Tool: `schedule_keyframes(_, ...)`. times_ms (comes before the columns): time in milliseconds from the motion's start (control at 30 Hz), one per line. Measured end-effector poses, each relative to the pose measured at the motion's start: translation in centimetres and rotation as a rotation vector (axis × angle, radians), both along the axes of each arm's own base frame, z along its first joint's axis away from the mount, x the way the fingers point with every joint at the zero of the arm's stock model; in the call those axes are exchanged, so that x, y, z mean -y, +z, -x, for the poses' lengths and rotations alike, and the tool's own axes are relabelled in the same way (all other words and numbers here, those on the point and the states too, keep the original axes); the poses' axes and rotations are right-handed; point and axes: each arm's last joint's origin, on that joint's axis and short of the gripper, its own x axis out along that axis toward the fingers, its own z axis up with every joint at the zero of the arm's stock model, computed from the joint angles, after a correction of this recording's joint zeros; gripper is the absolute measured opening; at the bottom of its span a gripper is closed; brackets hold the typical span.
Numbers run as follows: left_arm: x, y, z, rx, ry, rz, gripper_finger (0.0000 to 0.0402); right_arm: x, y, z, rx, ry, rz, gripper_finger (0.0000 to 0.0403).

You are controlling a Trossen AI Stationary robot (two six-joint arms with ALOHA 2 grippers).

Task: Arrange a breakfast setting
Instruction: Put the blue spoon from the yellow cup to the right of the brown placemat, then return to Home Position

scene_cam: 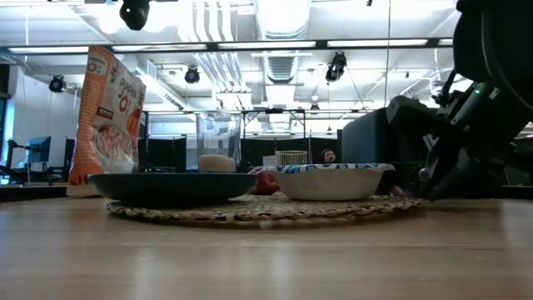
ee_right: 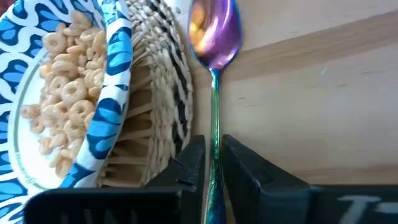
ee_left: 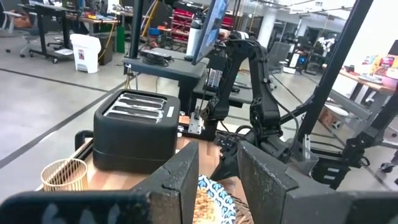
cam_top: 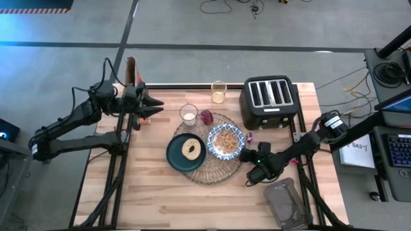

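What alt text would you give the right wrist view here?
The right claw is shut on the thin handle of a shiny spoon, whose bowl end lies over the wooden table beside the edge of a woven placemat. A blue-and-white bowl of ring cereal sits on the placemat next to it.
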Motion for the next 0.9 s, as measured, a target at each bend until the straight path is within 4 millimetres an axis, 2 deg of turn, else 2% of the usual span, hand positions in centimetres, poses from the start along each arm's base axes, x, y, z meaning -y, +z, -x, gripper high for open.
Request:
schedule_keyframes(300,0.1,-0.1,0.3,-0.01,-0.001,0.003,0.0095,-0.1,0.6,0.1,-0.023,0.028,-0.078,0.0102)
schedule_keyframes(433,0.2,0.0,0.5,-0.004,-0.001,0.0,0.0095,-0.2,1.7,0.2,-0.052,0.098,-0.151,0.0117)
schedule_keyframes(700,0.3,0.0,0.5,-0.006,-0.002,0.004,0.0095,1.2,7.0,1.1,-0.044,0.465,-0.06,0.0121)
schedule_keyframes(900,0.3,-0.2,0.6,-0.021,-0.002,0.035,0.0095,1.7,11.1,2.3,0.027,0.9,0.107,0.0121)
